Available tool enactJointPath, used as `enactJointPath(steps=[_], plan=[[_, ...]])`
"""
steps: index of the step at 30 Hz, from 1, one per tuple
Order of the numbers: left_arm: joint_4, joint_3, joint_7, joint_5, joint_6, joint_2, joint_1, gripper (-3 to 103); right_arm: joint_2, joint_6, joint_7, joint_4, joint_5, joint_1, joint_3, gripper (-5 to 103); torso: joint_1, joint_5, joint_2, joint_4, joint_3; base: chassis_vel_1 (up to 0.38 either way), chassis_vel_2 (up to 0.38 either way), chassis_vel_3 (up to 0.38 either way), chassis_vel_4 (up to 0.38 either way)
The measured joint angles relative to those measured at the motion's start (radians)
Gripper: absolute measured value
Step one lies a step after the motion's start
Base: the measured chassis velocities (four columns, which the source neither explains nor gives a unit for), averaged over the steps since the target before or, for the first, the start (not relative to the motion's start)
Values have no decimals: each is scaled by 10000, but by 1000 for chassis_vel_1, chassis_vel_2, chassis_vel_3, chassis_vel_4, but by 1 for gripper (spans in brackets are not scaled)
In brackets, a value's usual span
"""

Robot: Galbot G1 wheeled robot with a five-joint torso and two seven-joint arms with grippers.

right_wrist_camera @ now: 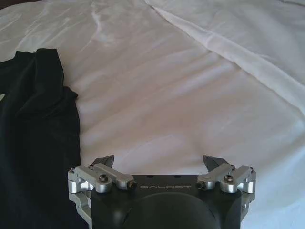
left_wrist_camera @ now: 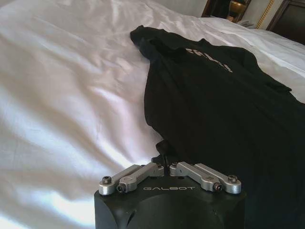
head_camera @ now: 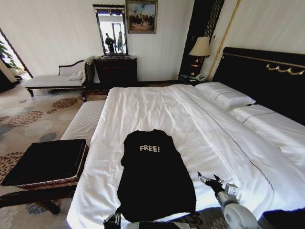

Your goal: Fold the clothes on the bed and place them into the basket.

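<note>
Fingers of the left gripper (left_wrist_camera: 163, 160) are closed on the bottom hem of the black T-shirt (head_camera: 155, 174), at its left corner; the left wrist view shows this pinch closely, while the head view shows that gripper (head_camera: 113, 220) at the near edge of the bed (head_camera: 157, 107). At the right, the right gripper (head_camera: 208, 178) hovers low over the white duvet (right_wrist_camera: 190, 95) just beside the shirt, with fingers spread wide. The shirt lies flat, its "FREE!" lettering (head_camera: 149, 148) on the far part. Left of the bed stands the wicker basket (head_camera: 46, 183) with black lining.
</note>
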Motion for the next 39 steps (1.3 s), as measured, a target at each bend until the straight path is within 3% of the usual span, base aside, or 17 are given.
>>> enactJointPath(steps=[7, 14, 19, 24, 26, 35, 39], plan=[[-236, 49, -221, 33, -120, 152, 185, 0, -236, -518, -256, -397, 1286, -727, 73, 100, 0, -1, 0, -1, 0, 0, 0, 0, 0], [-263, -36, -265, 49, -172, 165, 315, 0, -98, -343, -588, -1111, 1563, -459, -14, 100, 0, 0, 0, 0, 0, 0, 0, 0, 0], [-338, -158, -265, 18, -173, 143, 379, 0, 133, -389, -610, -523, 1981, -836, 91, 100, 0, 4, 0, -2, 0, 0, 0, 0, 0], [-333, -173, -265, -12, -178, 145, 415, 0, 302, -302, -612, 347, 3092, -1230, 539, 100, 0, 1, 0, 1, 0, 0, 0, 0, 0], [-325, -186, -257, -35, -180, 172, 418, 0, 161, -389, -958, 894, 3380, -1690, 716, 100, 0, 0, 0, 0, 0, 0, 0, 0, 0], [-323, -194, -214, -146, -177, 248, 382, 0, -325, -951, -1692, 453, 2110, -2171, 357, 100, 0, 1, 0, -2, 0, 0, 0, 0, 0], [-290, -189, -197, -120, -159, 228, 378, 0, -469, -1053, -1713, 139, 2196, -1910, 174, 100, 0, 3, 0, 1, 0, 0, 0, 0, 0]])
